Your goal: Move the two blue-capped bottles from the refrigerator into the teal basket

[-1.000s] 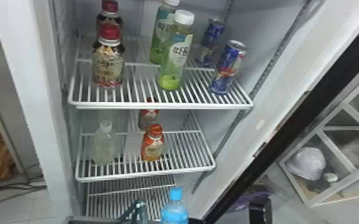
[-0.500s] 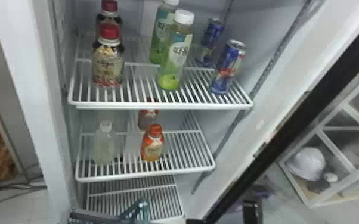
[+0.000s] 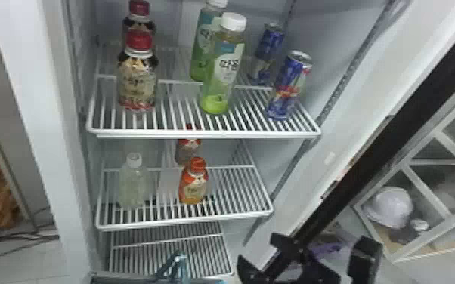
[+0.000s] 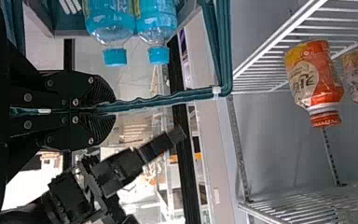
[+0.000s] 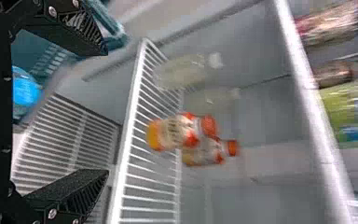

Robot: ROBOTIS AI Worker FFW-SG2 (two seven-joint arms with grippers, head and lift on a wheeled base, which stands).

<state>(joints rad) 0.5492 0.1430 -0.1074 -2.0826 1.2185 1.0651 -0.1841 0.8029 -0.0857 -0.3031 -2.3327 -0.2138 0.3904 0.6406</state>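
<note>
Two blue-capped bottles (image 4: 154, 21) sit side by side in the teal basket (image 5: 33, 50), whose handle (image 4: 161, 100) we pinch tight in our left hand (image 4: 114, 109), presumably to steady it for loading, our right hand (image 5: 107, 112) wide open and empty beside the basket.

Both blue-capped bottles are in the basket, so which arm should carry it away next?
Probably the left: its gripper is closed on the basket's handle, while the right gripper stands open, holding nothing.
</note>
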